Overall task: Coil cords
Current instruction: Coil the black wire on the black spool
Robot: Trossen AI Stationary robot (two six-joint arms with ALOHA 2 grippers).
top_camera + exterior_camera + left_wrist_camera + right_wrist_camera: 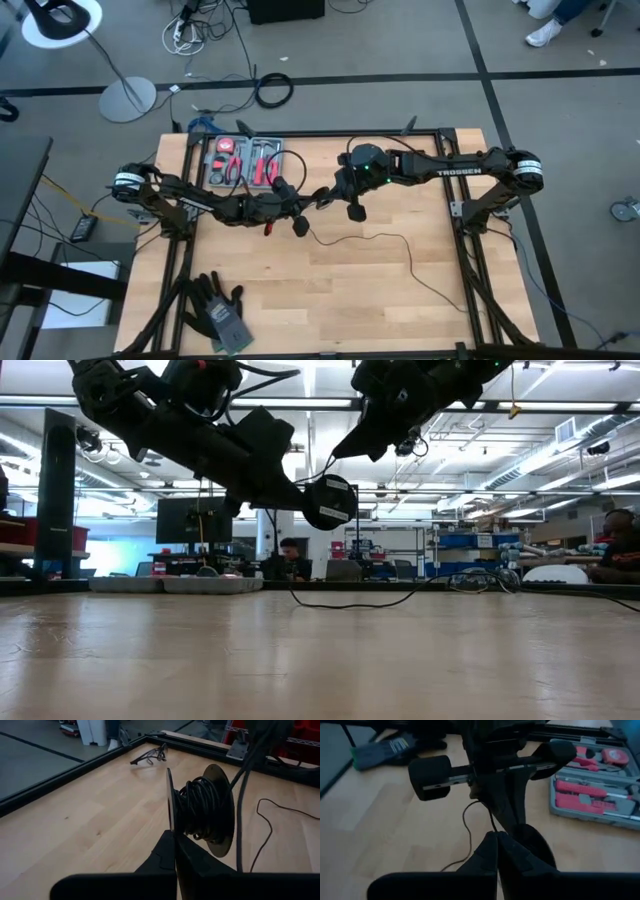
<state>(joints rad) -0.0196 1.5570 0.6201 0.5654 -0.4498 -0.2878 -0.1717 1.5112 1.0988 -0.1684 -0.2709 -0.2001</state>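
The thin black cord is partly wound on a small black two-disc spool point(202, 810), which hangs above the table's middle point(330, 501). My left gripper point(172, 837), coming from the left, is shut on the spool. My right gripper point(495, 835), coming from the right point(334, 193), is shut on the cord just beside and above the spool. The rest of the cord point(400, 240) drops from the spool and lies slack on the wooden table, trailing toward the near right point(350, 603). My left gripper pinches the rim of one thin spool disc point(169, 820) between its two fingers, coming about level from the table's left. The disc stands edge-on between them. The spool is lifted clear of the table, its discs upright. My right gripper pinches a single strand of the cord point(491, 823) at its fingertips, slanting down from the table's right. The strand runs on toward the spool, and a slack loop point(469, 827) hangs below toward the table.
A grey case of red tools point(245, 162) lies at the table's far left, and dark gloves point(220, 310) lie at the near left. Safety glasses point(150, 755) lie near a black edge rail. Bare wood stretches across the near middle and right.
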